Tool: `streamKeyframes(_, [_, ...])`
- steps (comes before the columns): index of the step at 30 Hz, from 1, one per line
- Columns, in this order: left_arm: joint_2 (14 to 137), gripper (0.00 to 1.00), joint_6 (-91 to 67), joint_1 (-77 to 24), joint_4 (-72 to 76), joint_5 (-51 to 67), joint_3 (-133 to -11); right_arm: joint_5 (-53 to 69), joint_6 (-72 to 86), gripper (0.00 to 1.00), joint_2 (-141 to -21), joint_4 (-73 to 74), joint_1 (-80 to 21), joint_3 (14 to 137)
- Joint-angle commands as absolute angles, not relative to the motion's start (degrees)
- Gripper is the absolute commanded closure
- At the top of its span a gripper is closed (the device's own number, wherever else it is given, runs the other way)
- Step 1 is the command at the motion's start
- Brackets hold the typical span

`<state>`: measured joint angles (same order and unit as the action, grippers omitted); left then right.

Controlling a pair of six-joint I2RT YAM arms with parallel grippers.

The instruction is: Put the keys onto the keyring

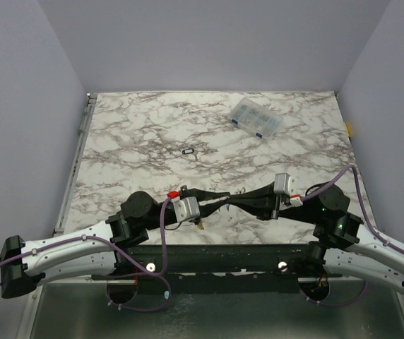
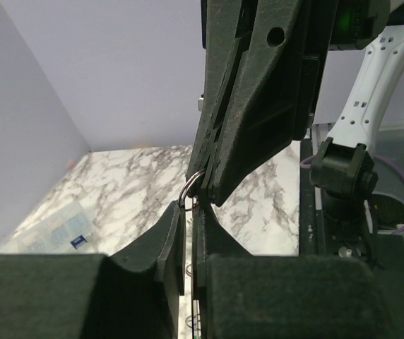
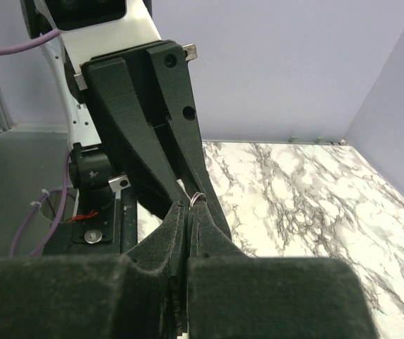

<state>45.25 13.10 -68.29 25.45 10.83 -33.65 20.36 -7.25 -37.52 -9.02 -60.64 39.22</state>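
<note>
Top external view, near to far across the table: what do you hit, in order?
The left gripper and right gripper meeting tip to tip → black-rimmed oval tag → clear compartment box.

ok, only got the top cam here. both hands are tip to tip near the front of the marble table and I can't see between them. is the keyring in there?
Observer: Yes. The left wrist view shows a thin grey metal ring pinched in the shut tips of the right hand.
Operator: left hand?
Observer: The left hand sits just under the ring, nearly closed with a narrow slit left. I can't tell whether it touches.
Operator: how much of the ring shows?
Observer: Only a short arc beside the tips. The rest is hidden behind the hands in both wrist views.
</note>
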Motion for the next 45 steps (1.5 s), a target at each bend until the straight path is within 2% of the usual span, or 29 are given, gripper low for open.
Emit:
streamKeyframes(1, [45.2,0.98,12.8,-68.9,26.5,14.7,-34.4,22.5,-6.0,0.99,-38.2,-8.3,-60.7,40.5])
streamKeyframes(9, [43.7,1.0,11.8,-68.9,26.5,14.2,-34.3,19.8,-6.3,0.99,-38.0,-6.6,-60.7,40.2])
streamKeyframes(11, [43.5,1.0,11.4,-68.9,26.3,14.0,-34.2,17.9,-6.4,0.97,-37.7,-6.2,-60.8,40.4])
streamKeyframes(19, [43.8,1.0,9.7,-68.9,21.2,6.9,-35.9,11.6,-8.9,0.47,-35.4,0.6,-60.8,44.1])
streamKeyframes(22, [43.9,1.0,9.3,-68.9,20.0,5.8,-36.3,10.3,-10.4,0.42,-34.2,4.1,-60.7,45.5])
streamKeyframes(29, [45.2,1.0,7.2,-68.9,17.0,2.0,-37.6,12.6,-14.0,0.41,-33.1,10.5,-60.8,48.0])
streamKeyframes(36, [48.0,1.0,0.4,-68.9,14.3,-3.7,-40.4,15.2,-20.2,0.45,-40.5,22.1,-60.8,52.1])
streamKeyframes(39, [49.5,1.0,-2.0,-68.9,13.0,-4.0,-41.0,14.9,-21.4,0.47,-41.9,22.1,-60.7,52.1])
streamKeyframes(42, [50.0,1.0,-3.2,-68.9,12.8,-3.6,-40.8,13.9,-22.9,0.52,-42.0,20.3,-60.8,51.4])
streamKeyframes(45, [50.1,1.0,-3.5,-68.9,12.7,-3.2,-40.5,12.7,-24.1,0.63,-42.2,19.2,-60.8,51.0])
